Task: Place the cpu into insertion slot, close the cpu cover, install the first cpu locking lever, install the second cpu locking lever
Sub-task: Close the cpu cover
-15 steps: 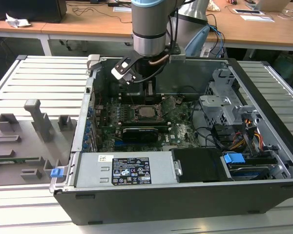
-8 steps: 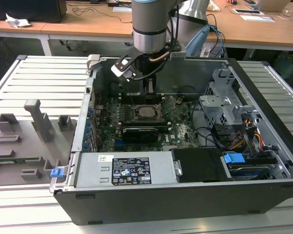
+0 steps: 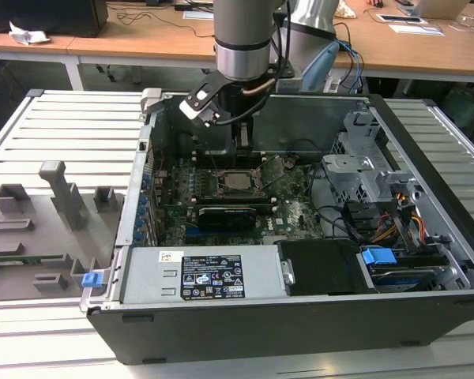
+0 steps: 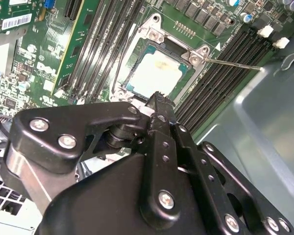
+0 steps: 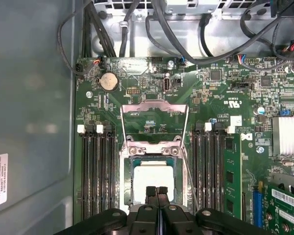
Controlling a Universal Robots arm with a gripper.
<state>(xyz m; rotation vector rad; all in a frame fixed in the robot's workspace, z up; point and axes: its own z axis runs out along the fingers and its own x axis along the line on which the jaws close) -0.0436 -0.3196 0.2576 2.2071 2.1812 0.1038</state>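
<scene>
We see the cpu (image 5: 153,178) lying flat in the slot (image 5: 129,169), pale top up, with green board (image 5: 215,98) all around. The cover (image 5: 154,108) seems to stand swung open just past the slot, though its tilt is hard for us to judge. The gripper (image 5: 157,190) hangs at one edge of the cpu, fingertips pressed together with nothing between them. In the exterior view the open case (image 3: 300,324) rests on a grey slatted table (image 3: 71,118). Grey fixtures (image 3: 55,205) lie toward the exterior view's left, and wooden desks (image 3: 142,43) stand behind.
</scene>
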